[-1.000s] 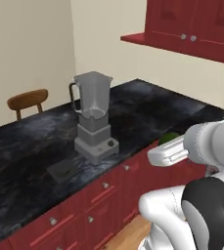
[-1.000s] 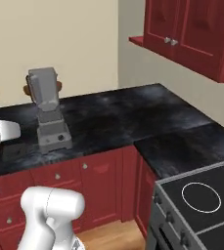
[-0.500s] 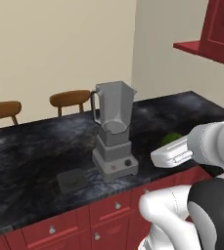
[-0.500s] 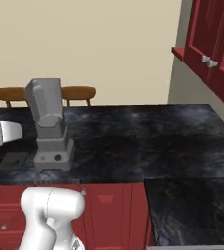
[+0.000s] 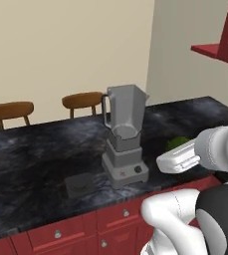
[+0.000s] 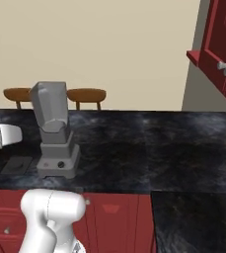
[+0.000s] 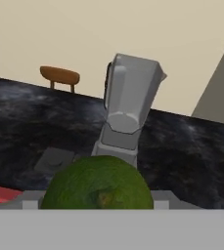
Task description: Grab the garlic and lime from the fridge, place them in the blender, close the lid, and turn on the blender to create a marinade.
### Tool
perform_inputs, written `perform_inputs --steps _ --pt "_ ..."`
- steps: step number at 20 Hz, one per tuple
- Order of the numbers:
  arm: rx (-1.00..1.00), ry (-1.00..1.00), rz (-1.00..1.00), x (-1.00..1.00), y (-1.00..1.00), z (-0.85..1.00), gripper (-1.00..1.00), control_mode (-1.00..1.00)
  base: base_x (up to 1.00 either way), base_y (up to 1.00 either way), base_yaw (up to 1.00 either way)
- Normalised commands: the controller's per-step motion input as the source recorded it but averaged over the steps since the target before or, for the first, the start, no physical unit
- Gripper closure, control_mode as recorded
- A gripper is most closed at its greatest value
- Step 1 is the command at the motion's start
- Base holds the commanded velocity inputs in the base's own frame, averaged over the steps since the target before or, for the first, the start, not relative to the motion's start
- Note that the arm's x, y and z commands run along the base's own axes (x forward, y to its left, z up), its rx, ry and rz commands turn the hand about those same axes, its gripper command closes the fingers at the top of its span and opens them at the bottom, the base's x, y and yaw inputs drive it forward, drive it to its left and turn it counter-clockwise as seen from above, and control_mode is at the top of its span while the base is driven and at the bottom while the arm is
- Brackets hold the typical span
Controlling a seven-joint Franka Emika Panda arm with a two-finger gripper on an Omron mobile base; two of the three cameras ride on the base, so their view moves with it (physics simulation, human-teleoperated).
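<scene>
While the white arm hangs over the front edge of the black marbled table [image 5: 36, 154], its gripper [image 7: 97, 205] sits wide around the dark olive-green smooth lime [image 7: 98, 187], which fills the bottom of the hand view and peeks out green just past the wrist in the left base view. That ball looks light and firm, but it's round and slick-skinned, so I'd say the safe hold is straight across its widest middle; a grip off-centre could let it squirt out. Beyond it stands the grey blender with its tall translucent jar [image 5: 124, 133], mouth open to the ceiling. Just beside the base lies the flat dark squarish lid [image 5: 79, 184], off the jar. Next job, by my reckoning: carry the lime above that rim
</scene>
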Motion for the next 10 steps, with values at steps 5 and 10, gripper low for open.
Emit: perform_inputs --steps 5,10 --pt "0.00 0.03 0.02 0.08 0.02 0.09 1.00 -1.00 0.38 0.02 0.09" --pt "0.00 0.13 0.07 0.43 0.08 0.78 1.00 -1.00 0.00 0.00 0.00"
